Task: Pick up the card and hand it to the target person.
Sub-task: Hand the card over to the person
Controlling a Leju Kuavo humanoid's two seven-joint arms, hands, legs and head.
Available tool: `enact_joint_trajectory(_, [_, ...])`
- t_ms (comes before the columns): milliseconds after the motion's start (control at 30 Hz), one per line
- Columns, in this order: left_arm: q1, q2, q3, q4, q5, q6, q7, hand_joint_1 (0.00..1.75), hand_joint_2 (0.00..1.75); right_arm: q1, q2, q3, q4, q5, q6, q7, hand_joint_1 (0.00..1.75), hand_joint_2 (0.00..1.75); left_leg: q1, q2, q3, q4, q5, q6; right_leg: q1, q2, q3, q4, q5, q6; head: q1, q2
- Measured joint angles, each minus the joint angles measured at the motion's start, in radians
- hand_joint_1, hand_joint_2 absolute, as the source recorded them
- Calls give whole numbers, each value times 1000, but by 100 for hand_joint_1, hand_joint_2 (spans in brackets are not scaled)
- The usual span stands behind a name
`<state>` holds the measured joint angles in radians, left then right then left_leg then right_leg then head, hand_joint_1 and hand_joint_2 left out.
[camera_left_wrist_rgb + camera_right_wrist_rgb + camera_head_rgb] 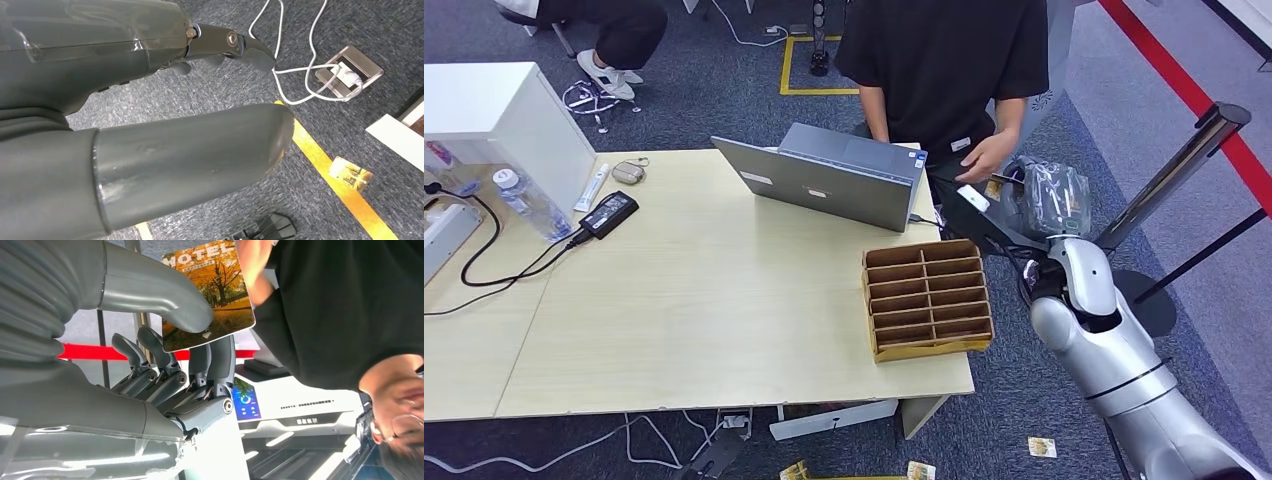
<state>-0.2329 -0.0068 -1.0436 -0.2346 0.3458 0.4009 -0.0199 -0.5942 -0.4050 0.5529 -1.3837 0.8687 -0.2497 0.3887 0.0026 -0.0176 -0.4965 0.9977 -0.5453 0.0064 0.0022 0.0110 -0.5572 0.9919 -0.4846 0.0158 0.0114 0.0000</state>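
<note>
Right hand (165, 355) pinches a glossy rectangular card (212, 292) between thumb and fingers (220, 357); the person's hand (986, 158) is near it above grey carpet. Left hand (150, 100) holds nothing, fingers stretched out.

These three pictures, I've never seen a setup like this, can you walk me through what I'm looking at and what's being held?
A humanoid robot took them with three cameras. The head view looks down on a wooden table carrying a grey laptop, a cardboard divider tray, a black power adapter and a water bottle. A person in black stands behind it.

The right wrist view sits behind the right robot hand, which pinches a hotel card with an autumn tree picture. The person's hand is near the card's far end.

The left wrist view shows the left robot hand hanging over carpet, holding nothing, above another card on the floor.
</note>
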Motion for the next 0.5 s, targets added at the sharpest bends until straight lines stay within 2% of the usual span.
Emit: enact_joint_trajectory(500, [-1, -2, -7, 0, -4, -3, 1, 0, 0, 8, 31, 22, 119, 13, -32, -12, 153, 175, 0, 0, 0, 0, 0, 0, 0, 0, 0, 0, 0, 0, 0, 0])
